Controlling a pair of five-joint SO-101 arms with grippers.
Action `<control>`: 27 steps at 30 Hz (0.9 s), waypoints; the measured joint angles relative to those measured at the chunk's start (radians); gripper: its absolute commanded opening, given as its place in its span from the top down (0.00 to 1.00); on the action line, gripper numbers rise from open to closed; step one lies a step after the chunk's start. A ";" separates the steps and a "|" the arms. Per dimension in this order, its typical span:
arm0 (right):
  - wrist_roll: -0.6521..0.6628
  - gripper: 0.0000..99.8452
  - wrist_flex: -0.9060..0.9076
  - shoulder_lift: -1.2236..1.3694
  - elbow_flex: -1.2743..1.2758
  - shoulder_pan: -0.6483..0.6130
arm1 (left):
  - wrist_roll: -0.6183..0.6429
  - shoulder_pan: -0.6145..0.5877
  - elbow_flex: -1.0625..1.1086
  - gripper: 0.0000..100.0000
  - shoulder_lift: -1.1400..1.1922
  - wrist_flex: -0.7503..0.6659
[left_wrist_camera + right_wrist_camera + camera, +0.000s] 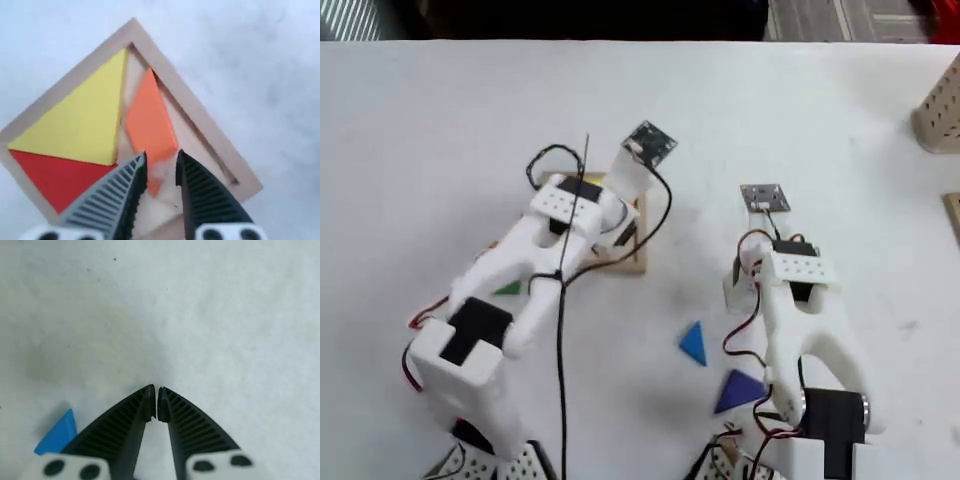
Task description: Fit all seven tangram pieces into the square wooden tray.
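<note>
The left gripper [161,167], fingers narrowly parted over the orange piece [150,122], probably needed to seat it flat in the tray [197,112]; the right gripper [156,402] sat closed on nothing.

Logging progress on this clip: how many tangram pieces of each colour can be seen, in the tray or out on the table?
yellow triangle: 1
red triangle: 1
orange parallelogram: 1
blue triangle: 1
purple triangle: 1
green piece, partly under an arm: 1
Total: 6
</note>
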 measured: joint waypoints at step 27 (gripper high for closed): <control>0.000 0.98 0.000 0.000 0.000 0.000 | 0.084 0.074 -0.169 0.98 0.195 0.009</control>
